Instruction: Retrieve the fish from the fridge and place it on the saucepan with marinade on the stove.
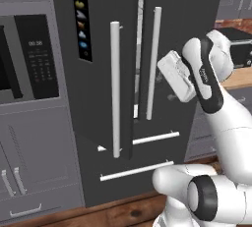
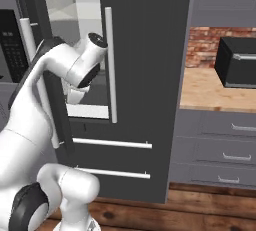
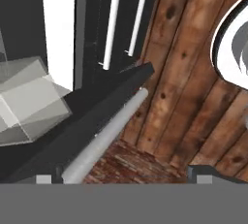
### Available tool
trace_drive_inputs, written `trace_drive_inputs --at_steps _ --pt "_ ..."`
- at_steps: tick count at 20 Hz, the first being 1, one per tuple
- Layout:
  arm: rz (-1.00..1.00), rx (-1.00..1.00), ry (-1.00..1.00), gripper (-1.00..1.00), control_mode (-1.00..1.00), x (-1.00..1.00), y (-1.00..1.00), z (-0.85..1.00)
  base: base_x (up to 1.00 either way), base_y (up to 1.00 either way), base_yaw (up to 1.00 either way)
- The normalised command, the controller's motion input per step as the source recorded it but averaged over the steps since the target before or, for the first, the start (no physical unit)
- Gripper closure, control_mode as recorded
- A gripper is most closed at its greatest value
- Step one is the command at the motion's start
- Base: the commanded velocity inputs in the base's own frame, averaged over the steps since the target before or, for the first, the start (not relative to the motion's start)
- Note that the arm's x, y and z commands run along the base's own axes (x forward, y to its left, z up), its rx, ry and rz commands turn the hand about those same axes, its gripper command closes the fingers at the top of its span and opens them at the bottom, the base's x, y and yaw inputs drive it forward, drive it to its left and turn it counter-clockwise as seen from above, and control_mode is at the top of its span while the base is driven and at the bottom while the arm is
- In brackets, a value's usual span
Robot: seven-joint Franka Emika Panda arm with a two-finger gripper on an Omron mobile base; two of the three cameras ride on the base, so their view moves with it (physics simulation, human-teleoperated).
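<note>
The tall dark grey fridge (image 1: 101,73) stands in front of me. Its left door (image 2: 52,100) is swung partly out, and the white interior (image 2: 82,10) shows through the gap. The right door (image 2: 145,50) is closed. My gripper (image 1: 171,75) hangs beside the gap at mid-door height and is open, holding nothing. In the hand view its fingertips (image 3: 44,179) stand far apart, above the open door's silver bar handle (image 3: 104,138) and a clear bin (image 3: 29,102). The fish is hidden. The saucepan, marinade and stove are out of view.
A built-in black microwave (image 1: 37,56) sits left of the fridge. To the right, a black toaster oven (image 2: 237,62) stands on a wooden counter (image 2: 207,92) over grey drawers (image 2: 225,150). Two bottom drawer handles (image 1: 135,171) project below. The floor (image 3: 193,72) is wooden.
</note>
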Motion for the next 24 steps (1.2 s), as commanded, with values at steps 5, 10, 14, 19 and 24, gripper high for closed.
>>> trace_drive_inputs --at_steps 5,10,14,19,24 --pt "0.16 0.39 -0.01 -1.00 -1.00 0.98 -0.23 -0.47 0.00 0.00 0.00" --pt "0.29 0.26 -0.08 -1.00 -1.00 0.80 0.02 -0.50 0.00 0.00 0.00" --pt "0.33 0.12 -0.15 -1.00 -1.00 0.80 0.06 -0.37 0.00 0.00 0.00" --pt "0.30 0.01 -0.02 -1.00 -1.00 0.45 0.04 0.00 0.00 0.00 0.00" --pt "0.12 0.01 0.00 -1.00 -1.00 0.03 0.40 -0.03 0.00 0.00 0.00"
